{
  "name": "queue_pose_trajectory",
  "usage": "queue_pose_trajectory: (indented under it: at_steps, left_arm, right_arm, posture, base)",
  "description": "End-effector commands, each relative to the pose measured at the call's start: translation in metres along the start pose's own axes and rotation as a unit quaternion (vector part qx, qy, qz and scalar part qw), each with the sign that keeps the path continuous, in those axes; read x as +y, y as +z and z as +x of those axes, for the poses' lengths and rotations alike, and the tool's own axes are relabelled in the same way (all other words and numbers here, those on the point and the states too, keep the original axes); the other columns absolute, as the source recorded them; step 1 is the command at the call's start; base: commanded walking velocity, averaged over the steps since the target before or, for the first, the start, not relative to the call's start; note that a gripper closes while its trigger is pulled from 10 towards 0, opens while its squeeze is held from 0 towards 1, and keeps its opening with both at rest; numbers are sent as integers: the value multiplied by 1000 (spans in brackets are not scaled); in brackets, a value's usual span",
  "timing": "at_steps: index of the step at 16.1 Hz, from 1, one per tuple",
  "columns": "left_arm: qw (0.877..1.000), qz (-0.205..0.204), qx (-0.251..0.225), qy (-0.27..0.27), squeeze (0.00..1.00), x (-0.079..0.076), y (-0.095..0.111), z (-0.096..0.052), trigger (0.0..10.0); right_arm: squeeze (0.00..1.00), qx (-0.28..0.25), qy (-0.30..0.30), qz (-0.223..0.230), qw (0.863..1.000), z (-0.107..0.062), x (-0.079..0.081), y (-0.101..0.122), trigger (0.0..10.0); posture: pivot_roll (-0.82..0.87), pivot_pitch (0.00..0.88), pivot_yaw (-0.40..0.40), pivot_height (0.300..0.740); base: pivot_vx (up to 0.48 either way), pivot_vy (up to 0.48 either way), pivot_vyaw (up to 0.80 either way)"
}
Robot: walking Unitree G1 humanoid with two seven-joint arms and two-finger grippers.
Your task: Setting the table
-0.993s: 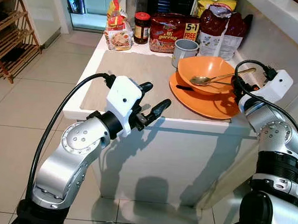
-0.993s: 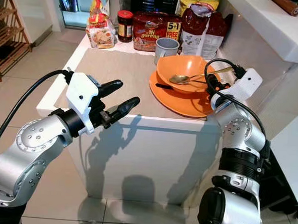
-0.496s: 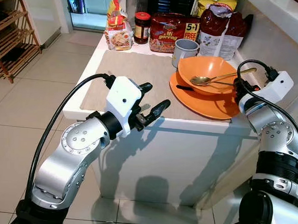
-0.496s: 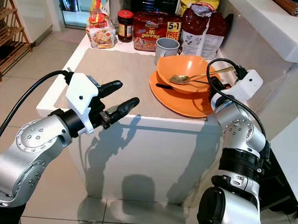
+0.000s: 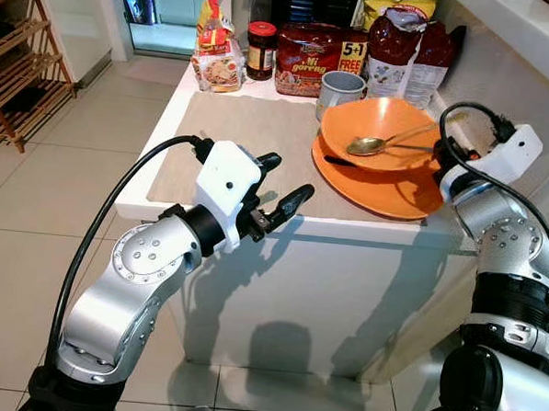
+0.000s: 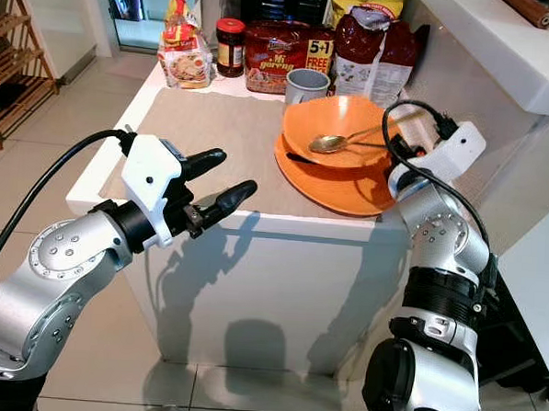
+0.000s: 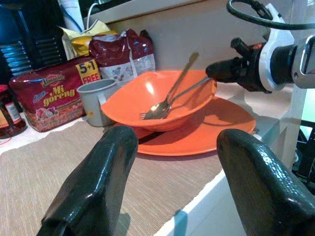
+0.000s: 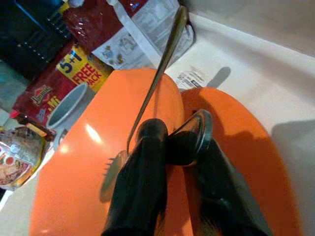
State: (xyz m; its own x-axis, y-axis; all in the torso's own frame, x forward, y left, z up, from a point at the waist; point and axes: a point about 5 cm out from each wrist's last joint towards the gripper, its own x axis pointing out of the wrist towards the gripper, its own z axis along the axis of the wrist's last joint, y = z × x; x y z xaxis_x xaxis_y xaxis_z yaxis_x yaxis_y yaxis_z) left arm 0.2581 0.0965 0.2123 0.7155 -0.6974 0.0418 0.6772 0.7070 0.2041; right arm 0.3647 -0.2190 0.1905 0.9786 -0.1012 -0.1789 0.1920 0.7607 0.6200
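Observation:
An orange bowl rests tilted on an orange plate at the right of the counter, its right side raised. A gold spoon and a fork lie inside it. My right gripper is shut on the bowl's right rim. In the right wrist view one finger lies inside the bowl, the other over the plate, with the fork's handle end between them. My left gripper hovers open at the counter's front edge, apart from the dishes. A grey mug stands behind the bowl.
A beige placemat covers the counter's left part. Noodle packs, a jar and snack bags line the back. A white ledge rises on the right. A wooden rack stands on the tiled floor at the left.
The bowl has tipped, its right rim raised with my right gripper, and it now leans to the left. The left arm has stayed still.

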Motion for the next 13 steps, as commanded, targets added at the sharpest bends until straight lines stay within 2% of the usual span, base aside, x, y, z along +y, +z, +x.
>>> queue_pose_trajectory:
  at_steps: [1, 5, 8, 11, 13]
  left_arm:
    - [1000, 1, -2, -14, 0, -5, 3, 0, 10000]
    - [1000, 3, -2, -21, 0, -5, 2, 3, 10000]
    - [1000, 2, 0, -28, 0, -6, 1, 4, 10000]
    - [999, 6, 4, -32, 0, -6, 0, 4, 10000]
    - [999, 7, 5, -36, 0, -6, 0, 4, 10000]
  right_arm:
    - [0, -7, -6, 1, 1000, 0, 0, 5, 0]
    - [0, -11, -16, 3, 1000, -2, -5, 6, 0]
    - [0, -8, -42, -2, 999, -4, -15, 3, 0]
    - [0, -18, -55, -50, 997, -6, -21, 4, 0]
    - [0, -39, -55, -121, 990, -8, -20, 8, 0]
  posture:
    - [100, 0, -41, 740]
    - [93, 0, -32, 740]
    - [89, 0, -24, 740]
    - [89, 0, -24, 740]
    - [85, 0, -13, 740]
  base:
    - [0, 0, 0]
    - [0, 0, 0]
    - [0, 0, 0]
    - [0, 0, 0]
    - [0, 0, 0]
